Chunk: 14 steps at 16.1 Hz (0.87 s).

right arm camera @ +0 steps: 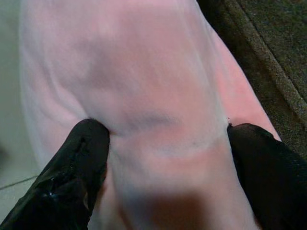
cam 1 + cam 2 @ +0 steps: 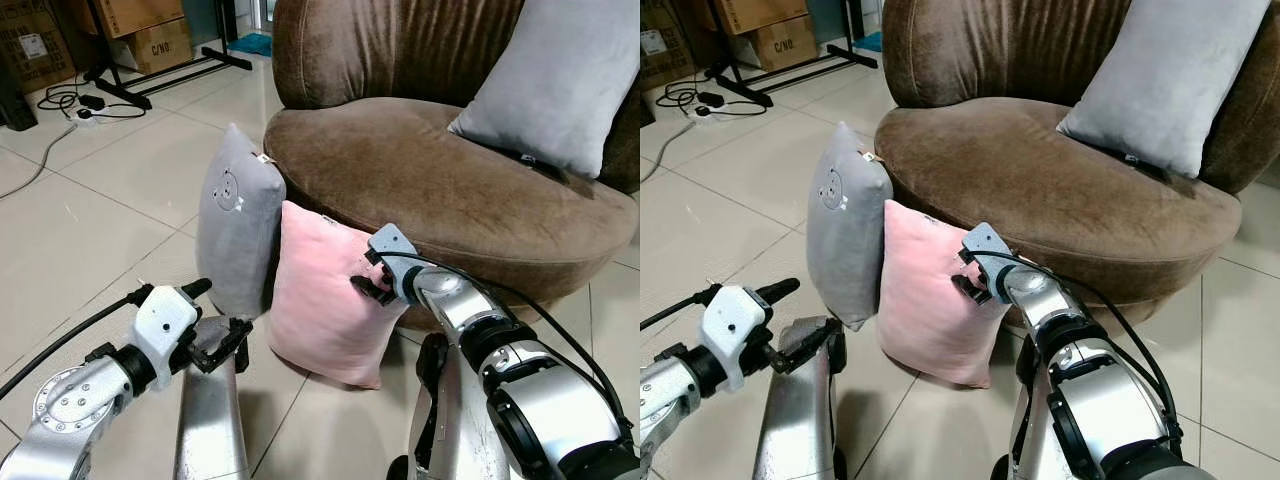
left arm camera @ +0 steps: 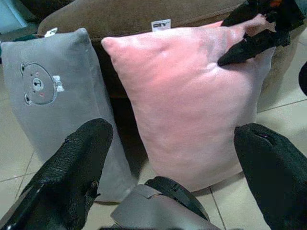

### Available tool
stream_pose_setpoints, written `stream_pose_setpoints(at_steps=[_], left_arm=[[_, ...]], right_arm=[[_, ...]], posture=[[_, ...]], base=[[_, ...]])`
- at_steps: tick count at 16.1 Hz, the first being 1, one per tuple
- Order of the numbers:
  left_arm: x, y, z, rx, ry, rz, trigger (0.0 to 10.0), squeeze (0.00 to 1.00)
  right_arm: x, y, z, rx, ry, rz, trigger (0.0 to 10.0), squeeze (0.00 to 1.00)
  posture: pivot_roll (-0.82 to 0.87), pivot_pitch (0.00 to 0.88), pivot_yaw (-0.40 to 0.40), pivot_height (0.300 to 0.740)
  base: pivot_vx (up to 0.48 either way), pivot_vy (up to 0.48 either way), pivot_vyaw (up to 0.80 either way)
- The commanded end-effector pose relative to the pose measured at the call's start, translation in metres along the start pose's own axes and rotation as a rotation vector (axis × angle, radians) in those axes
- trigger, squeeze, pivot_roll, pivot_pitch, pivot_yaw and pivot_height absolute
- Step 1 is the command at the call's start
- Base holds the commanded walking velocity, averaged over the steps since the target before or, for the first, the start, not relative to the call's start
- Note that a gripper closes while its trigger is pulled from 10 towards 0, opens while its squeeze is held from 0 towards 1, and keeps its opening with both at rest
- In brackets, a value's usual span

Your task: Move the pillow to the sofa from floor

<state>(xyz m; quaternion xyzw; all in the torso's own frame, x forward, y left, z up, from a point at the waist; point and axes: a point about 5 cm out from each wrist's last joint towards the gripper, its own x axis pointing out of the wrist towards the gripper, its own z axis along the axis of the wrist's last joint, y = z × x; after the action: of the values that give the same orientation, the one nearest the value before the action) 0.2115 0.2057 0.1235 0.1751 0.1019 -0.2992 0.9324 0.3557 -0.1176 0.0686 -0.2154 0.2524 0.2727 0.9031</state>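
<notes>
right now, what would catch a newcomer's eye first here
The soft pink square pillow stands on the tiled floor against the round brown velvet sofa, with the right tool open around its upper corner. Beside it leans a grey bear-face pillow, and the left tool is open before both.

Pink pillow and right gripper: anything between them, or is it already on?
Nothing between. In the right wrist view the right gripper has both fingers open around the pink pillow, fabric not yet squeezed between them. The left gripper is open, short of it.
</notes>
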Motion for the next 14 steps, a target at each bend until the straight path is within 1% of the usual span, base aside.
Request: stream_pose_setpoints(at_steps=[1, 2, 3, 4, 5, 8, 11, 12, 14], left_arm=[[0.002, -0.001, 0.002, 0.007, -0.002, -0.019, 10.0, 0.00], [0.002, -0.002, 0.002, 0.008, -0.002, -0.021, 10.0, 0.00], [0.004, -0.002, 0.002, 0.009, -0.003, -0.022, 10.0, 0.00], [0.005, -0.002, 0.002, 0.009, -0.003, -0.022, 10.0, 0.00], [0.006, -0.001, 0.003, 0.011, -0.005, -0.017, 10.0, 0.00], [0.005, 0.000, 0.001, -0.005, -0.006, -0.005, 10.0, 0.00], [0.006, 0.000, -0.002, -0.004, 0.006, 0.000, 10.0, 0.00], [0.007, -0.001, -0.002, -0.003, 0.005, 0.001, 10.0, 0.00], [0.007, -0.001, -0.002, -0.001, 0.007, 0.002, 10.0, 0.00]], right_arm=[[0.000, 0.000, -0.006, -0.006, 0.023, 0.005, 10.0, 0.00], [0.001, 0.006, -0.005, -0.030, 0.013, 0.035, 4.5, 0.00], [0.002, 0.011, -0.004, -0.059, 0.009, 0.059, 0.0, 0.00], [0.003, 0.013, -0.004, -0.069, 0.009, 0.067, 0.0, 0.00], [0.004, 0.020, -0.005, -0.093, 0.007, 0.088, 0.0, 0.00], [0.008, 0.035, -0.009, -0.080, 0.005, 0.102, 0.0, 0.00], [0.009, 0.038, -0.010, -0.064, -0.008, 0.084, 0.0, 0.00], [0.009, 0.038, -0.010, -0.076, -0.013, 0.052, 0.0, 0.00], [0.010, 0.040, -0.011, -0.081, -0.008, 0.046, 0.0, 0.00]], posture=[[0.04, 0.000, -0.037, 0.335], [0.04, 0.000, -0.033, 0.335], [0.04, 0.000, -0.029, 0.335], [0.04, 0.000, -0.027, 0.335], [0.05, 0.000, -0.028, 0.335], [0.05, 0.000, -0.038, 0.335], [0.06, 0.000, -0.035, 0.335], [0.06, 0.000, -0.039, 0.335], [0.06, 0.000, -0.043, 0.335]], base=[[0.000, 0.000, 0.00], [0.000, 0.000, 0.00], [0.000, 0.000, 0.00], [0.000, 0.000, 0.00], [0.000, 0.000, 0.00], [0.000, 0.000, 0.00], [0.000, 0.000, 0.00], [0.000, 0.000, 0.00], [0.000, 0.000, 0.00]])
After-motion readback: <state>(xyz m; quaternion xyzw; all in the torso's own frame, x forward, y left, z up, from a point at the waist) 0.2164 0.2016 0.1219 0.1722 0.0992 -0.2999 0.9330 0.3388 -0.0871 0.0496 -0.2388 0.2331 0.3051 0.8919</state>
